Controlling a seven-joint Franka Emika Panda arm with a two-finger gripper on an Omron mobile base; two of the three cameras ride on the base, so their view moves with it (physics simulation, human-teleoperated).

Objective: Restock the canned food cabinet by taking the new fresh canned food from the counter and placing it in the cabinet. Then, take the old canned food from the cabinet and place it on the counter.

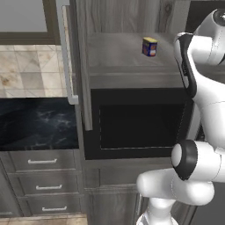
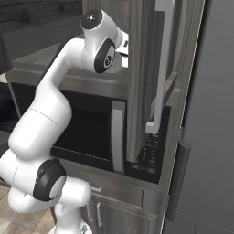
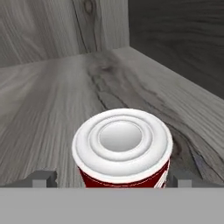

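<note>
Red-and-white old canned food (image 3: 122, 151) stands on the cabinet (image 3: 57, 100) shelf between my open fingers (image 3: 43, 178), apparently not yet clamped, and being rigid, light and likely slick-walled, I judge it best gripped across the body below the lid.

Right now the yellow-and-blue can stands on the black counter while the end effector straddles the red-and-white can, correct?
Not quite. The yellow-and-blue can stands on the cabinet shelf, as the left base view shows. The end effector does straddle the red-and-white can.

Kitchen: wood-grain wall cabinet (image 1: 127, 52), built-in microwave (image 1: 140, 125), black marble counter (image 1: 37, 123), drawers (image 1: 44, 184).
</note>
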